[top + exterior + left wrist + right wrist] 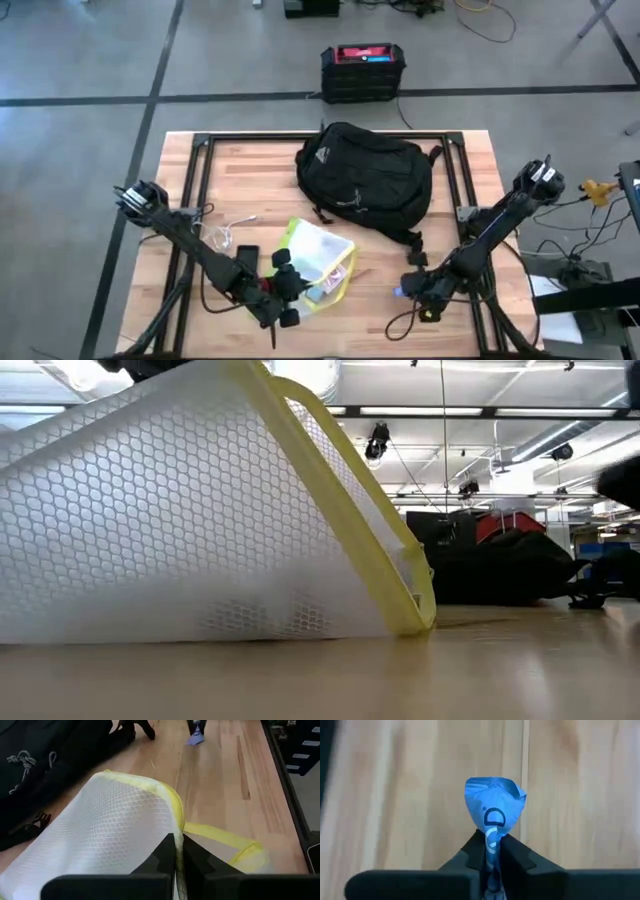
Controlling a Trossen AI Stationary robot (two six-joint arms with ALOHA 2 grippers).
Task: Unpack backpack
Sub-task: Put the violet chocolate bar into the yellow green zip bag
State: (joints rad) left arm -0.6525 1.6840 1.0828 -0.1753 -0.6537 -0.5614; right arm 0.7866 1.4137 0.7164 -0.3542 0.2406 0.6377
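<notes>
From my overhead camera I see the backpack (365, 180) lying flat on the far half of the wooden table (470, 300), near the middle, with its straps trailing toward the right arm. Nearer to me, a white mesh pouch with yellow trim (318, 262) lies just in front of it, and the left gripper (284, 288) sits at that pouch's near edge. The right gripper (412, 292) is low over the table on the right, with a small blue item (399, 292) at its tip. A black box with a red top (362, 71) stands on the floor beyond the table.

At table height, the mesh pouch (200, 520) fills most of my picture, tented upward; the backpack (500, 565) is a dark mound behind it.

On my left wrist camera, the fingers (165, 857) are pinched together on the pouch's yellow edge (175, 810).

On my right wrist camera, the fingers (512, 855) are clamped on a blue wrapper (494, 807) above the bare wood.
</notes>
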